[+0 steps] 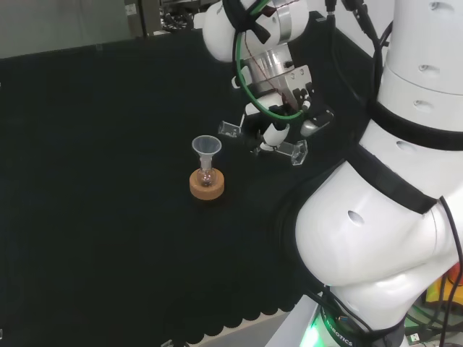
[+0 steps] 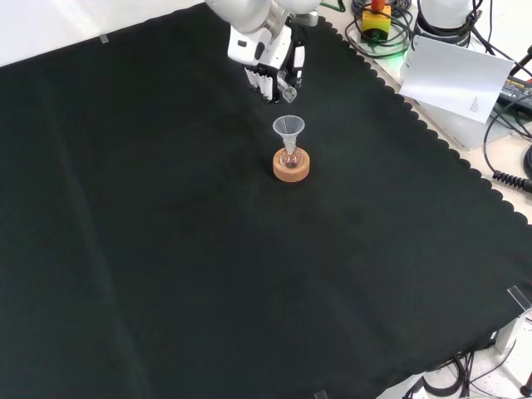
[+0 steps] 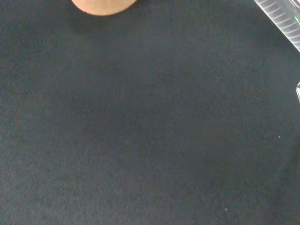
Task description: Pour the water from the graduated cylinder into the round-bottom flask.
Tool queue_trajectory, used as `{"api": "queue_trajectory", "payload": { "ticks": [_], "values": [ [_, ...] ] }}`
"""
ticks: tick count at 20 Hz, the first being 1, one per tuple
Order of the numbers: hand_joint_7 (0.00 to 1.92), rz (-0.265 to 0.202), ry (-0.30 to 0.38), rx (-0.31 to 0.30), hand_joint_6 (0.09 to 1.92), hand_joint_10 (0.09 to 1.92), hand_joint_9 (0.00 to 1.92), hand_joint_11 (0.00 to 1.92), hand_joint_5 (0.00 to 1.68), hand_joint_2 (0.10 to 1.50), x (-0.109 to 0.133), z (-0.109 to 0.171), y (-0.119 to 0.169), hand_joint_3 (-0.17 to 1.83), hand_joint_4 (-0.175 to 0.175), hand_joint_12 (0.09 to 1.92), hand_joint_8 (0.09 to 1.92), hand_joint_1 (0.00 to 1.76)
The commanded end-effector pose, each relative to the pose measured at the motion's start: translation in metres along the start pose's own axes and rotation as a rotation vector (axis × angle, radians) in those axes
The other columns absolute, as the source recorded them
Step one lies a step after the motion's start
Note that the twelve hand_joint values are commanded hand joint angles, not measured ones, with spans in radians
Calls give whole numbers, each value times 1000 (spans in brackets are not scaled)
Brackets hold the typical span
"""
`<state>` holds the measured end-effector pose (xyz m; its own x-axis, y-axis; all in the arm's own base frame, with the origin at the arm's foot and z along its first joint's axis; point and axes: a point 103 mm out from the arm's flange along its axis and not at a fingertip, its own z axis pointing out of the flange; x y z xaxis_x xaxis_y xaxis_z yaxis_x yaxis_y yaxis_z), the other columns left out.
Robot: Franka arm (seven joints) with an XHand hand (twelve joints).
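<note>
Fingers of the hand are curled round a clear graduated cylinder, which lies nearly level in the grip, above the cloth. In the head view its mouth end points left toward a small funnel but stays apart from it. That funnel sits in the neck of a little round flask, upright on a cork ring. In the front view these stand on the cloth around its upper middle, just below the hand.

light: even, bright overhead | shadows: faint | glare: white arm links | wrist view: soft
</note>
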<state>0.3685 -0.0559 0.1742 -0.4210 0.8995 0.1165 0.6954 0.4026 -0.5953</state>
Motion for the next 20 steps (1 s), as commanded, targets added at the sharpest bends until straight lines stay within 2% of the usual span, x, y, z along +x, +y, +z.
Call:
{"api": "queue_trajectory", "payload": {
  "ticks": [1,14,20],
  "values": [
    [904,11,-36,72,1155,247,1275,1088,871,1164,3,-7,3,-1,-175,857,1151,1239],
    [906,52,-99,168,1153,246,1278,1085,873,1163,5,-16,6,-1,-175,853,1147,1240],
    [906,72,-117,188,1153,245,1280,1083,872,1163,4,-19,5,0,-175,852,1148,1240]
  ]
}}
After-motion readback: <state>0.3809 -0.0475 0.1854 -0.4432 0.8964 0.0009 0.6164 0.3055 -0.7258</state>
